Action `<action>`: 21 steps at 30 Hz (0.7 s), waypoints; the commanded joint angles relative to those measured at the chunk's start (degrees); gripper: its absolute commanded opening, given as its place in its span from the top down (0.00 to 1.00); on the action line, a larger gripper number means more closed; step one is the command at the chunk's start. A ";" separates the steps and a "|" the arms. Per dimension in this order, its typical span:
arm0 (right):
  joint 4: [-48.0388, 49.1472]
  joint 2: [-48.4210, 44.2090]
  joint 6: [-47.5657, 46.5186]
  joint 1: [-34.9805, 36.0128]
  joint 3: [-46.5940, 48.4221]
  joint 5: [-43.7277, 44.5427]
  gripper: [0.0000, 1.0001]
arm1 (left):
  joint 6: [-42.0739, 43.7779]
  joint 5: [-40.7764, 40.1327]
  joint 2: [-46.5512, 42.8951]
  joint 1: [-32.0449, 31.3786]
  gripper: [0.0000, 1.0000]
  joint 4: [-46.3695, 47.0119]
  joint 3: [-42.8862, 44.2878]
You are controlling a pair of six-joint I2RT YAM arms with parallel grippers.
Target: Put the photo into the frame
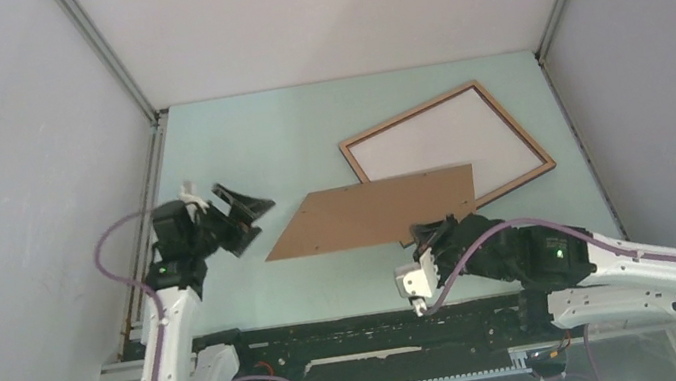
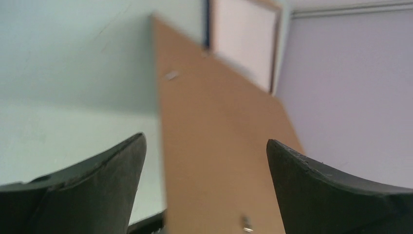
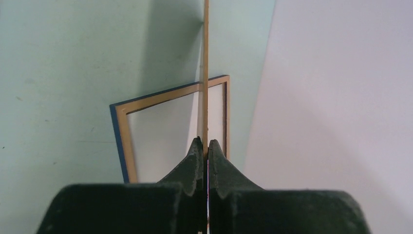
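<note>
The right tool [image 3: 205, 145] is clamped on the flat brown backing board's [image 1: 373, 213] edge, holding it partly over the thin light-wood rectangular frame [image 1: 446, 146], probably to pass the board to the other tool, while the left tool [image 1: 246, 221] hovers spread apart.

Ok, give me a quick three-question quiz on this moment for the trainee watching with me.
1. True or false: the right fingers are shut on the edge of the brown board.
2. Pick one. The left fingers are: A) shut on the board; B) open and holding nothing; C) shut on the frame.
3. Short answer: in the top view, which lies farther from the arm bases, the board or the frame?

Key: 1 true; 2 B; 3 the frame.
</note>
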 commanded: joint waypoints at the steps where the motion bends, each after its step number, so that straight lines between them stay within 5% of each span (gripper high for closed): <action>1: -0.27 -2.47 1.63 5.66 -2.81 10.01 1.00 | -6.54 7.67 2.40 0.36 0.00 12.85 -14.69; 5: -0.08 -5.08 3.92 8.37 -7.69 13.44 1.00 | -9.64 11.43 5.59 0.34 0.00 22.91 -22.34; 9: -0.20 -6.50 5.02 10.45 -9.90 15.14 1.00 | -20.22 17.17 10.37 0.17 0.00 43.75 -30.41; 16: -3.01 -6.52 6.96 14.22 -10.73 18.37 1.00 | -28.74 23.62 21.61 -0.08 0.02 64.25 -33.65; 21: -3.36 -7.06 7.10 14.30 -11.00 19.25 1.00 | -36.81 25.60 28.73 -1.54 0.20 81.26 -34.12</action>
